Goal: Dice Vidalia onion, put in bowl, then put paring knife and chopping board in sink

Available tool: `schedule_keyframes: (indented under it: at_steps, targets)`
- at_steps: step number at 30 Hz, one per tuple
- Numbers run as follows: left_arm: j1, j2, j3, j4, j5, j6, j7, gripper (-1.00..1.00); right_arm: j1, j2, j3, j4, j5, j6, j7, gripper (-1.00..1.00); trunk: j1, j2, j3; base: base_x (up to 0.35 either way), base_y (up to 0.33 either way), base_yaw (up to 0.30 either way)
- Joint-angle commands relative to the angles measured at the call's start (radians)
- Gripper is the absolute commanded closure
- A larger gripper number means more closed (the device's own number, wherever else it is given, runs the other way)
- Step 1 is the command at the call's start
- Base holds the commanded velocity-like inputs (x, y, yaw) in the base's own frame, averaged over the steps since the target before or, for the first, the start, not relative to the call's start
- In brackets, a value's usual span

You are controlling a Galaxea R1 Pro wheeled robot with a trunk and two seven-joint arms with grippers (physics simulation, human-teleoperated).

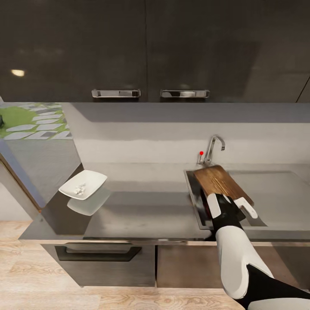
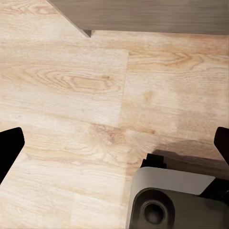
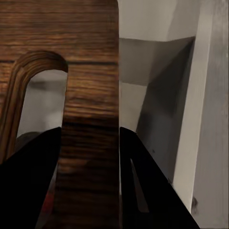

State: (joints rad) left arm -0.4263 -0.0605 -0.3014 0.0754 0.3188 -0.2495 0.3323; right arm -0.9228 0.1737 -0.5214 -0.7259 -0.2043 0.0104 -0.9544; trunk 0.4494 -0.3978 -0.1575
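Right claw (image 3: 90, 157): its two dark fingers are closed on the near end of the chopping board (image 1: 219, 183), one on each side of the strip of wood beside the handle slot.
Right arm (image 1: 234, 254): white and black, reaching up from the lower right of the head view to the front rim of the sink (image 1: 194, 202).
Chopping board: brown wood with dark grain, tilted over the basin, far end up near the tap (image 1: 214, 146), near end down at the claw.
Sink: steel basin sunk into the countertop (image 1: 142, 206), drainboard stretching off to its right; through the wrist camera the pale inner walls show just past the board's edge.
Tap: angular steel, standing behind the basin, a red knob on its lever.
Bowl (image 1: 83, 184): white and squarish, sitting on the left part of the countertop, well apart from the sink, with small pale pieces (image 1: 79, 188) inside.
Left claw (image 2: 114, 143): spread wide, dark fingertips at the two edges of its own camera view, nothing between them, light wooden floor (image 2: 71, 95) below.
Paring knife: a dim reddish patch shows low beside the gripped board in the right wrist view, too murky to call.
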Motion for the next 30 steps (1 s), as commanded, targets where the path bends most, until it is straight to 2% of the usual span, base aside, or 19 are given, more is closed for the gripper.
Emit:
schedule_keyframes:
  at_steps: [1,5,12,30]
  targets:
    - [-0.002,-0.001,-0.008,0.004,0.008,-0.007,0.001,-1.00,-0.003,0.001,-0.001,-0.002,-0.003,0.001,-0.020,1.00,0.001,-0.002,-0.002,0.000,0.000,0.000]
    - [-0.002,-0.001,-0.008,0.004,0.008,-0.007,0.001,-1.00,-0.009,0.001,0.003,-0.003,-0.001,0.000,-0.103,1.00,0.001,-0.002,-0.002,0.000,0.000,0.000]
    - [-0.002,-0.001,-0.008,0.004,0.008,-0.007,0.001,-1.00,-0.012,0.001,0.014,-0.004,0.001,-0.001,-0.177,1.00,0.001,-0.002,-0.002,0.006,0.000,0.000]
    - [-0.002,-0.001,-0.008,0.004,0.008,-0.007,0.001,-1.00,-0.011,0.001,0.017,-0.003,-0.004,-0.023,-0.187,1.00,0.001,-0.002,-0.006,0.182,0.000,0.000]
